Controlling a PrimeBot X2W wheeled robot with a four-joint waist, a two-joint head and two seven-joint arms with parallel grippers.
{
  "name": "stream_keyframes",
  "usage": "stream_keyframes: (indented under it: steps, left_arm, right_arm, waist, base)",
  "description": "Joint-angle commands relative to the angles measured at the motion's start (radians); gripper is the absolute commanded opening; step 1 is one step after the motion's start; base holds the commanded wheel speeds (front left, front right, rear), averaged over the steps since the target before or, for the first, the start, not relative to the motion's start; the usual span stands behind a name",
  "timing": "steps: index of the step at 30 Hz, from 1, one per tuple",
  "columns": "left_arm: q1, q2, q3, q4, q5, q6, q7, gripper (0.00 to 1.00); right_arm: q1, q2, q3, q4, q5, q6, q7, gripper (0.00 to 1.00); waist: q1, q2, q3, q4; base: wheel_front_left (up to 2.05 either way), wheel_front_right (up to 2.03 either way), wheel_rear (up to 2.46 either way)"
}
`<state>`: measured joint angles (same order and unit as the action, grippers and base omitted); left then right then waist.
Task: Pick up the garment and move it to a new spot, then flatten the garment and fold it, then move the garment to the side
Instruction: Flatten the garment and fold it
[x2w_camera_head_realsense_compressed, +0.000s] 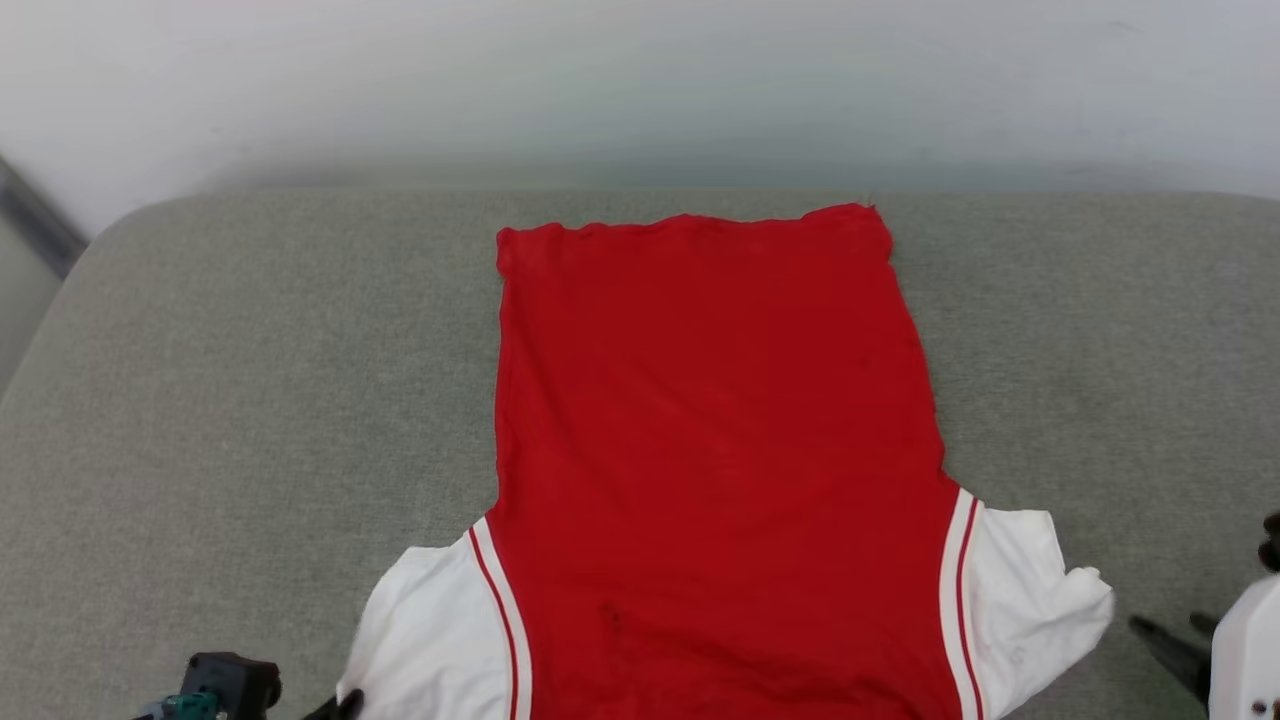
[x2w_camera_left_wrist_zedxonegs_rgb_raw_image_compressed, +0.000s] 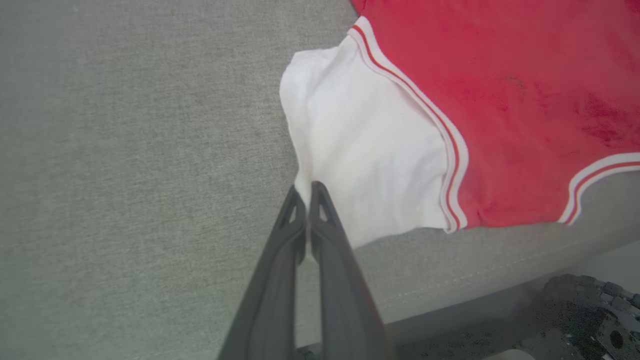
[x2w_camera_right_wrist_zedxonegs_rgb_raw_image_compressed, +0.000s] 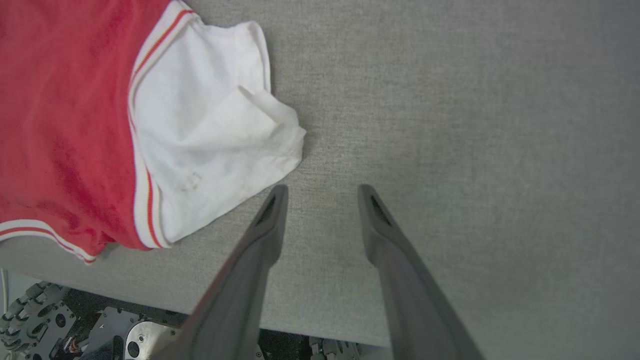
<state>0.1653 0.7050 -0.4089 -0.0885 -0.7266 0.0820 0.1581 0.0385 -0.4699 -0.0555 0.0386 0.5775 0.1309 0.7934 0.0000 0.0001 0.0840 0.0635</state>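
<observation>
Head view: red shirt (x2w_camera_head_realsense_compressed: 715, 420) lies spread on the grey pad (x2w_camera_head_realsense_compressed: 250, 380), hem at the far end toward the pale wall (x2w_camera_head_realsense_compressed: 640, 80), both white sleeves at the near end; body looks mostly smooth. The left gripper (x2w_camera_head_realsense_compressed: 345, 705) sits at the bottom edge by the left sleeve (x2w_camera_head_realsense_compressed: 430, 630), and the right gripper (x2w_camera_head_realsense_compressed: 1165, 640) waits at the lower right, just off the right sleeve (x2w_camera_head_realsense_compressed: 1030, 590). Left wrist view: the two dark fingers are pressed together w/ their tips on the outer edge of the white sleeve, and a sliver of white shows between them, so it reads as pinching the sleeve edge. Right wrist view: fingers spread apart over bare pad, near the sleeve but not touching it (this sleeve's outer corner is rumpled and doubled over). Step, I'd judge: tail end of flattening, about to start the fold. Next move prob. needs the right gripper to slide across to the rumpled corner, close on it and pull it flat, matching the left side, before either sleeve gets folded in. Around: nothing else on the pad; near edge of the pad is close, w/ the robot's base (x2w_camera_right_wrist_zedxonegs_rgb_raw_image_compressed: 125, 335) below it, so a tug toward the robot could drag thin fabric over the edge.
</observation>
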Motion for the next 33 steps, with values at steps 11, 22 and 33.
stream_keyframes:
  steps: [11, 22, 33]
  left_arm:
    - [-0.018, 0.019, -0.030, -0.218, 0.025, 0.005, 0.049, 0.00]
    - [-0.158, -0.021, -0.106, -0.294, 0.108, -0.046, 0.075, 0.00]
    - [-0.241, -0.076, -0.148, -0.299, 0.145, -0.073, 0.051, 0.00]
  right_arm:
    - [-0.320, -0.008, -0.051, -0.090, 0.008, 0.000, 0.101, 1.00]
    - [-0.831, -0.040, -0.041, 0.028, -0.125, 0.000, 0.333, 1.00]
    - [-1.090, -0.051, -0.073, 0.219, -0.305, 0.000, 0.431, 1.00]
  waist:
    - [0.0000, -0.0001, 0.199, 0.120]
    - [0.0000, -0.0001, 0.455, 0.293]
    - [0.0000, -0.0001, 0.554, 0.431]
  base:
    - [0.00, 0.00, 0.00]
    - [0.00, 0.00, 0.00]
    - [0.00, 0.00, 0.00]
